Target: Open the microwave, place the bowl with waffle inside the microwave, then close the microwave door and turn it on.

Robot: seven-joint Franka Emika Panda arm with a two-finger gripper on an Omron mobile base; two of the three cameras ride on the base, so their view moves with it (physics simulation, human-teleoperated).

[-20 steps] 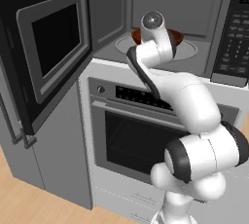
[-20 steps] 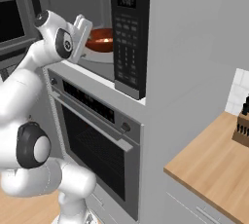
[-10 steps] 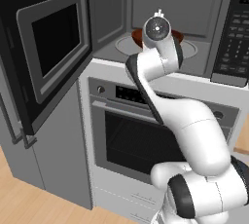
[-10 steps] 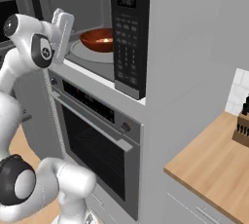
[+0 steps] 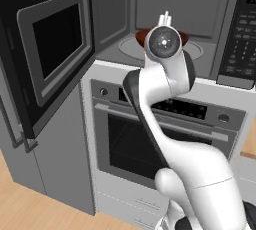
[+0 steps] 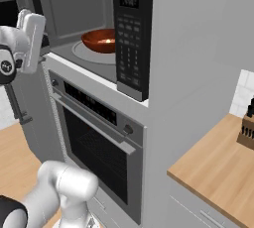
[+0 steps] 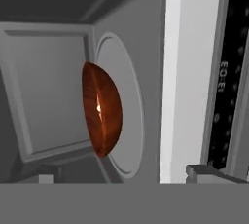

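The microwave point(image 5: 165, 4) stands open, with the microwave door point(image 5: 47, 54) swung out to the left. The reddish-brown bowl point(image 6: 100, 40) rests on the round turntable point(image 6: 92, 53) in the grey cavity. A small pale bit in it is the waffle point(image 6: 107, 39). In the hand view the bowl point(image 7: 102, 111) appears side-on, with the waffle point(image 7: 98, 107) as a bright speck. My gripper point(image 6: 35, 38) hovers outside the cavity mouth, apart from the bowl. Open, empty jaws show on the gripper point(image 7: 129, 175). My wrist covers most of the bowl point(image 5: 141, 35) in the left base view.
The black keypad strip point(image 6: 130, 48) flanks the cavity on the right. A steel oven point(image 5: 165, 139) with knobs and a horizontal handle sits directly below. Far right, a wooden counter point(image 6: 218, 172) carries a knife block point(image 6: 246, 125). The door's bar handle point(image 5: 14, 121) juts out at left.
My hand has drawn back out of the cavity, away from the bowl, which stays on the turntable. The jaws spread a little wider early on.
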